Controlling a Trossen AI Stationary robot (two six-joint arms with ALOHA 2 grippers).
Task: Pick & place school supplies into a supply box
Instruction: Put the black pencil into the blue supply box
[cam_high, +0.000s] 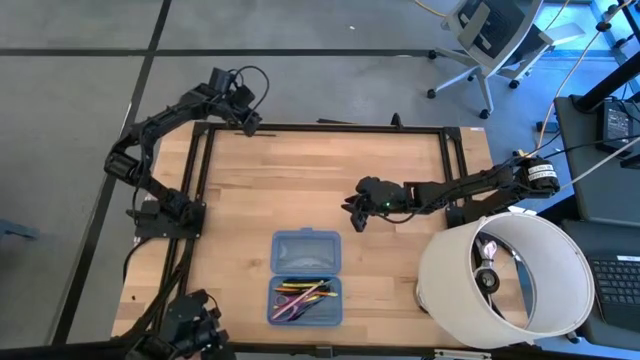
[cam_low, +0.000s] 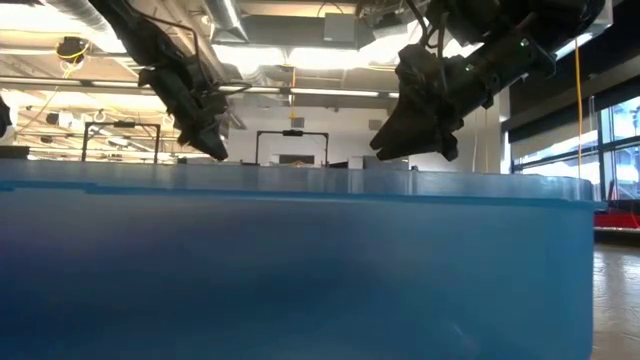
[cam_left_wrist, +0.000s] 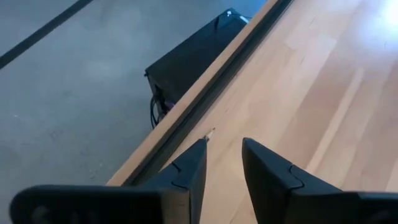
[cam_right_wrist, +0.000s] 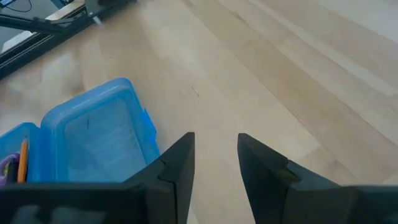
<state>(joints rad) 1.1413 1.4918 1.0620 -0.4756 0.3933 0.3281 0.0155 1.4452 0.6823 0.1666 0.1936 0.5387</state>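
- Looking down from the high view, I see what my wrists miss: the supply box (cam_high: 306, 277) lies open on the table (cam_high: 320, 175), its near half holding the school supplies (cam_high: 304, 296), pens and pencils bunched together.
- My right wrist view catches the box's empty half and part of the filled half, with an orange pencil and a purple handle at the picture's edge; the low view shows the box's blue wall, with both grippers and the room above it.
- My right gripper (cam_high: 354, 214) hangs above bare wood just beyond the supply box's far right corner, fingers parted, pinching nothing.
- My left gripper (cam_high: 250, 125) hovers at the table's far edge, well away from the box, fingers apart and empty.
- A white drum (cam_high: 505, 280) stands right of the box; grey floor and an office chair (cam_high: 487, 40) lie beyond.
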